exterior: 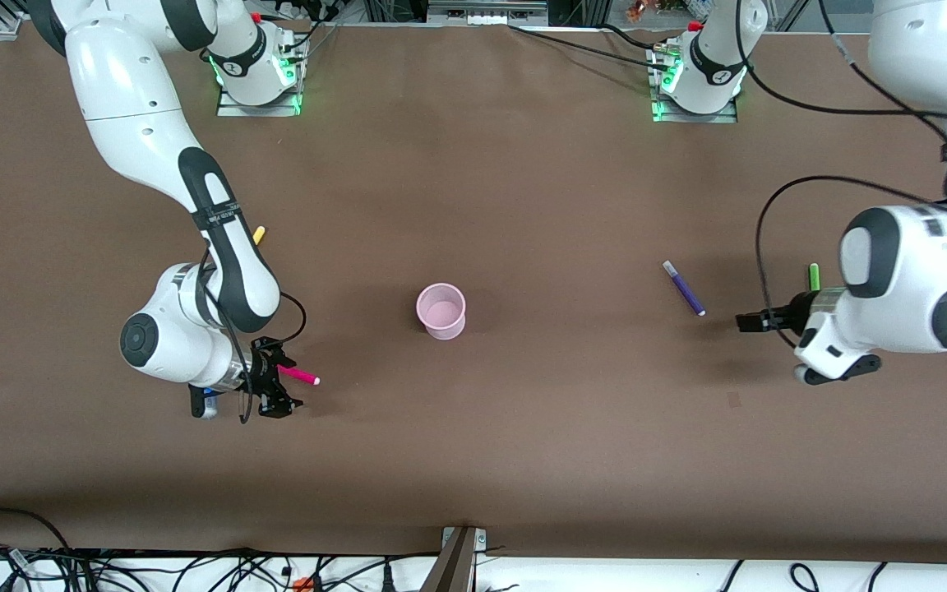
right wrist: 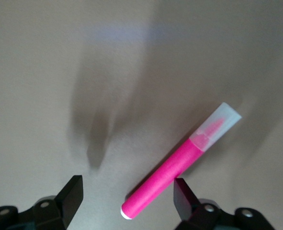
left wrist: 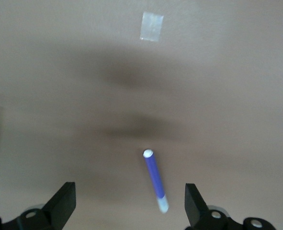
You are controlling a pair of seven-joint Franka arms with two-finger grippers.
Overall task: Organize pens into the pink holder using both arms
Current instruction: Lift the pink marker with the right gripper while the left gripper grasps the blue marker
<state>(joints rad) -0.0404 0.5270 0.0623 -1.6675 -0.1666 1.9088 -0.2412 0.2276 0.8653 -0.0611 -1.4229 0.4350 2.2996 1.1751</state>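
The pink holder (exterior: 441, 311) stands upright and empty in the middle of the table (exterior: 490, 189). None of the pens is in it.

The right gripper (exterior: 274, 388) hangs low over the magenta pen (exterior: 299, 376) toward the right arm's end of the table. Its fingers (right wrist: 73, 192) are spread apart, and in the right wrist view the magenta pen (right wrist: 179, 160) lies flat on the table between them, ungripped. The yellow pen (exterior: 259, 234) peeks out from under that arm, farther from the front camera.

The left gripper (exterior: 753, 321) hovers toward the left arm's end, its fingers (left wrist: 64, 203) wide open with nothing in them. The purple pen (exterior: 684, 289) lies on the table between this gripper and the holder; the left wrist view shows the purple pen (left wrist: 154, 178) below the open fingers. The green pen (exterior: 814, 276) lies beside the left arm's wrist.
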